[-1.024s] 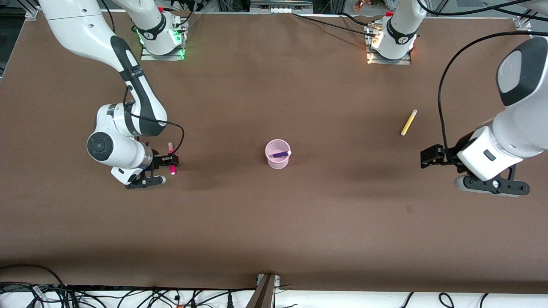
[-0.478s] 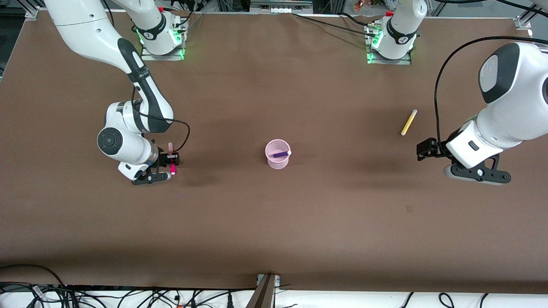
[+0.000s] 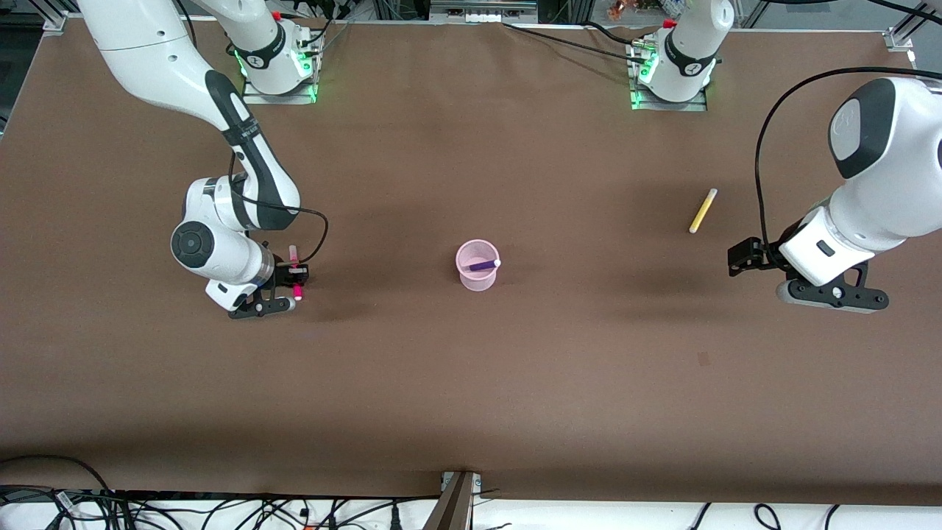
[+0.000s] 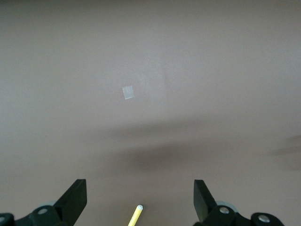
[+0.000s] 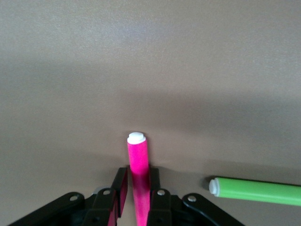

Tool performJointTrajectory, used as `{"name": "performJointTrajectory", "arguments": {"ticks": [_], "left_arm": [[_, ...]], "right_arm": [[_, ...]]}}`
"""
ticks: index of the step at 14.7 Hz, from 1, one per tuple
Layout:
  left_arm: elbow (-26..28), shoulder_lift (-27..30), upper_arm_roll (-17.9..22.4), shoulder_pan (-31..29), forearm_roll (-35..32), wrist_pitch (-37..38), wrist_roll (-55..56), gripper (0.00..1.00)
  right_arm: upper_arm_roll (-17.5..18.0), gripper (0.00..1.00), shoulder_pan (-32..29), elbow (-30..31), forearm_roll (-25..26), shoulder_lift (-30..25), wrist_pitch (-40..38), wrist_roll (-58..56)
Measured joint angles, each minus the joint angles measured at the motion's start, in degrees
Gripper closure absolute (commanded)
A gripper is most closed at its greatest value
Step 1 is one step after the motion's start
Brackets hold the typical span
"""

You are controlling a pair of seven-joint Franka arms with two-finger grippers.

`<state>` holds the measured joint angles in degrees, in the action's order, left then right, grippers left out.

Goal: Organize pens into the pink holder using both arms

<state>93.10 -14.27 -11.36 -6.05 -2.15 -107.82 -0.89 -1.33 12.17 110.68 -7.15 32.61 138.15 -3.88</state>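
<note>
The pink holder (image 3: 477, 265) stands mid-table with the purple pen (image 3: 483, 264) leaning inside it. Toward the right arm's end, the magenta pen (image 3: 296, 274) lies on the table, and my right gripper (image 3: 296, 275) is shut on it low down. In the right wrist view the fingers (image 5: 157, 181) pinch the magenta pen (image 5: 137, 150), and the green pen (image 5: 256, 190) lies beside it; the front view hides that green one. The yellow pen (image 3: 703, 210) lies toward the left arm's end. My left gripper (image 3: 745, 257) hovers open high above the table, the yellow pen's tip (image 4: 135, 215) showing between its jaws (image 4: 138, 188).
A small pale mark (image 4: 128, 92) sits on the brown table cover under the left gripper's outlook. Both arm bases (image 3: 274, 59) stand along the table's back edge. Cables (image 3: 221, 511) run along the edge nearest the front camera.
The right gripper's jaws have closed onto the magenta pen, and that arm has shifted slightly toward the holder. The left arm has drifted a little toward the yellow pen, jaws still wide.
</note>
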Motion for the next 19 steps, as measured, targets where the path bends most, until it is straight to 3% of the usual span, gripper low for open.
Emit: {"name": "performJointTrajectory", "arguments": {"ticks": [1,4,10,13,19], "left_arm": [[-0.05,0.33,-0.03,-0.01,0.44,-0.33,0.09,0.0],[-0.46,2.13,-0.02,-0.2,1.54,-0.57,0.68,0.0],[-0.42,3.69,-0.02,-0.24,1.58,-0.25,1.56,0.0],[-0.4,3.69,-0.03,-0.24,1.58,-0.2,1.56,0.0],[-0.94,3.81,0.01,-0.42,1.58,-0.18,1.56,0.0]], "right_arm": [[0.0,0.7,0.0,0.0,0.0,0.12,0.24,0.0],[0.0,1.0,0.0,0.02,0.0,0.22,0.36,0.0],[0.34,1.0,0.15,-0.46,0.0,-0.32,0.64,-0.52],[2.18,1.0,1.22,-1.68,0.0,-4.39,0.15,-0.78],[13.27,1.0,2.28,-1.72,0.0,-16.53,-0.7,0.98]]}}
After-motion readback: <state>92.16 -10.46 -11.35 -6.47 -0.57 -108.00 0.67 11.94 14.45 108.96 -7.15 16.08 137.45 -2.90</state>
